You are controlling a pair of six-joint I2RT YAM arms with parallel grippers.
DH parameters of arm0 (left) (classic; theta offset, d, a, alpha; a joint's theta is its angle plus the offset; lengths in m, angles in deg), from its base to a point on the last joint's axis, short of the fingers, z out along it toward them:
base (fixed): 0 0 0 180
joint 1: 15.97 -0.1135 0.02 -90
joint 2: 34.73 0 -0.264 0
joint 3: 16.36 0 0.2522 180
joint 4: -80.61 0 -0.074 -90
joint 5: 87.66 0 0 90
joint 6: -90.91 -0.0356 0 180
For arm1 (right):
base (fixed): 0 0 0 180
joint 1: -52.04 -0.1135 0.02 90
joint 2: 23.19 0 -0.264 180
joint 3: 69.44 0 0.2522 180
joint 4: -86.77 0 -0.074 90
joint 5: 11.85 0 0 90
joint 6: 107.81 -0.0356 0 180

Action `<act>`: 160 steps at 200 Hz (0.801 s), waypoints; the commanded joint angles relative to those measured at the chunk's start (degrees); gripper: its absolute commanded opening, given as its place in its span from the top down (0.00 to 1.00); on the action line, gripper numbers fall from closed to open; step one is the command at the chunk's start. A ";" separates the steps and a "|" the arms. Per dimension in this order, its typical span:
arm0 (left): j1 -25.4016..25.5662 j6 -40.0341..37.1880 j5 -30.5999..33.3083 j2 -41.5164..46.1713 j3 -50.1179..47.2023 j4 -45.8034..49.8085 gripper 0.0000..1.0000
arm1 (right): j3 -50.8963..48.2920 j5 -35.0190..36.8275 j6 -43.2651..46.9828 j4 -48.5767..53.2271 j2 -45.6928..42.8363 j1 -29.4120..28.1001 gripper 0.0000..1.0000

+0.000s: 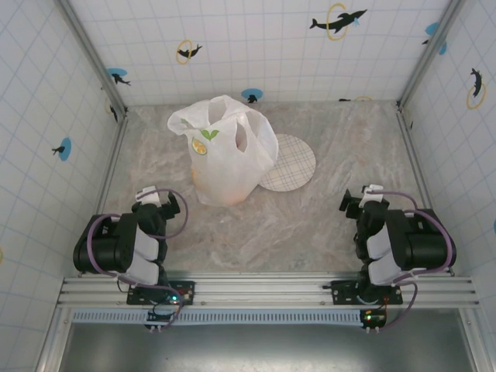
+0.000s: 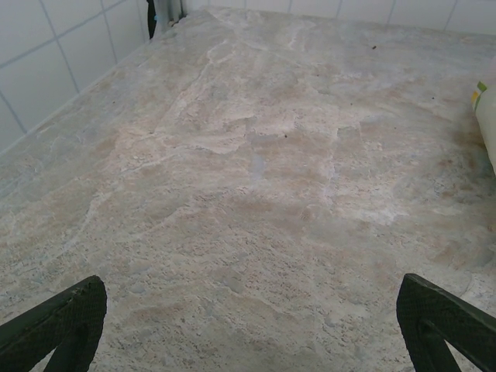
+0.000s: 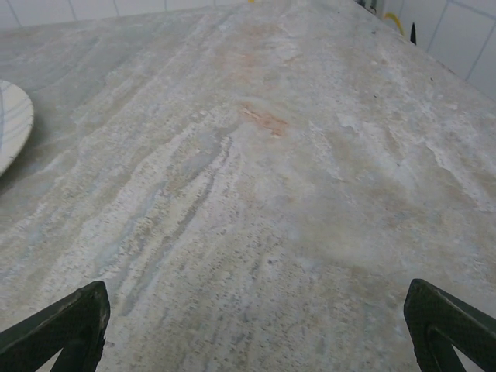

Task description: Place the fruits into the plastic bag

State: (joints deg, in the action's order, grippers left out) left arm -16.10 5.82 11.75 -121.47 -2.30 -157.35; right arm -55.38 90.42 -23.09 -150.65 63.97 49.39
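The plastic bag (image 1: 225, 151) stands upright at the back middle of the table, white and crinkly, with its loop handles up and a lemon print on its side. An orange tint shows through its lower wall; the fruits themselves are hidden. A sliver of the bag (image 2: 487, 116) shows at the right edge of the left wrist view. My left gripper (image 1: 159, 200) (image 2: 252, 310) is pulled back at the near left, open over bare table. On the near right my right gripper (image 1: 363, 200) (image 3: 257, 306) is also open, with nothing between its fingers.
A round checked plate (image 1: 293, 163) lies flat just right of the bag, partly behind it, and its rim (image 3: 12, 124) shows at the left of the right wrist view. Tiled walls and metal posts close in the marbled table (image 1: 310, 225) on three sides.
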 commanded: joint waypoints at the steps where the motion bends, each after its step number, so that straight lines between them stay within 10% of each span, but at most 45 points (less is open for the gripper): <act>1: -0.36 -0.32 -0.98 -0.01 -0.69 -2.66 0.02 | -0.65 -0.84 0.30 -0.87 -0.47 -0.25 0.00; 160: -0.39 -0.31 -0.98 -0.02 -0.71 -2.63 0.02 | -0.82 -0.07 0.53 -1.75 -0.32 -0.69 0.00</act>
State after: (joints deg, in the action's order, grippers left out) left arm -16.10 5.82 11.75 -121.47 -2.30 -157.37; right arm -55.38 90.10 -22.92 -150.76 63.90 48.67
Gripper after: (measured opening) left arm 0.979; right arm 0.997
